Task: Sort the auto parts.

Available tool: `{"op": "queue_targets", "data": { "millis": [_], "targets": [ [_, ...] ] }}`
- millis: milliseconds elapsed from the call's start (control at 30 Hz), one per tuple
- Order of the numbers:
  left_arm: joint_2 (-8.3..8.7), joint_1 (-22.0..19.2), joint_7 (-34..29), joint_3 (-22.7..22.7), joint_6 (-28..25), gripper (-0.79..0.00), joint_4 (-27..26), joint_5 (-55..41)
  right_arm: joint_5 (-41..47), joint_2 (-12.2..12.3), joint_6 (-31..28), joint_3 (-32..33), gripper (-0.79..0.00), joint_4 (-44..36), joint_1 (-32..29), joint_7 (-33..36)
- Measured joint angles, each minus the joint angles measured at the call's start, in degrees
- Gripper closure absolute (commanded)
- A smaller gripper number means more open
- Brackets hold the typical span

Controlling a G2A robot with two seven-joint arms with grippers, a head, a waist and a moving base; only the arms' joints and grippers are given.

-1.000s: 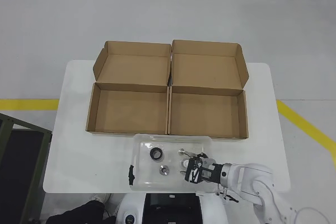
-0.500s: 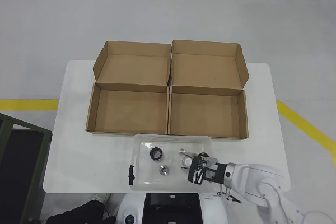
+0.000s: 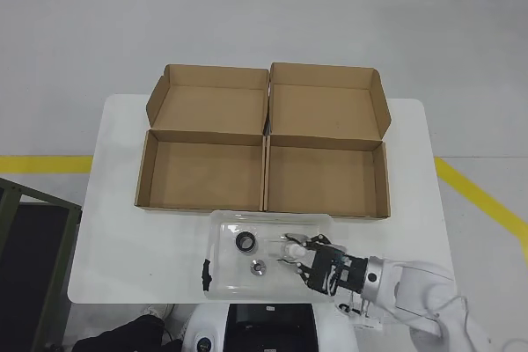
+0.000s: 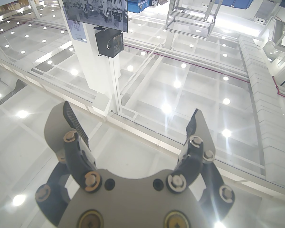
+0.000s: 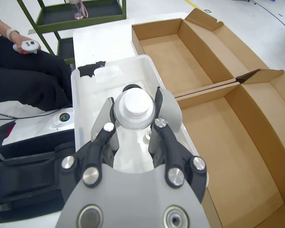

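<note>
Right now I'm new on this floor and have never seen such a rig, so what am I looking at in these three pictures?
This is a two-armed robot sorting auto parts at a white table. The top view looks down from a camera above its arms; the other two pictures come from a camera on each wrist. On the table stand two open cardboard boxes side by side and, nearer the robot, a clear plastic bin. Parts in the bin include a black ring and a small metal part. The right arm's jaws are shut on a white round part, over the bin. The left wrist camera points up at the ceiling; the left arm's jaws stand open, holding nothing.
</note>
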Motion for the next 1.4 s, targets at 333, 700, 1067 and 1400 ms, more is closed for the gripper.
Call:
{"op": "queue_targets", "data": {
  "millis": [333, 700, 1067, 1400],
  "targets": [
    [0.00, 0.00, 0.00, 0.00, 0.00, -0.785, 0.00, 0.00, 9.63, -1.19, 8.20, -3.64, 0.000, 4.80, 2.83, -13.64],
    [0.00, 0.00, 0.00, 0.00, 0.00, -0.785, 0.00, 0.00, 12.70, -1.91, 15.61, -2.41, 0.000, 3.80, 5.45, -21.72],
    [0.00, 0.00, 0.00, 0.00, 0.00, -0.785, 0.00, 0.00, 15.22, -1.85, 15.00, 1.11, 0.000, 1.75, 4.32, -26.00],
    [0.00, 0.00, 0.00, 0.00, 0.00, -0.785, 0.00, 0.00, 16.93, -2.04, 14.06, 1.49, 0.000, -0.52, 6.19, -26.72]
  ]
}}
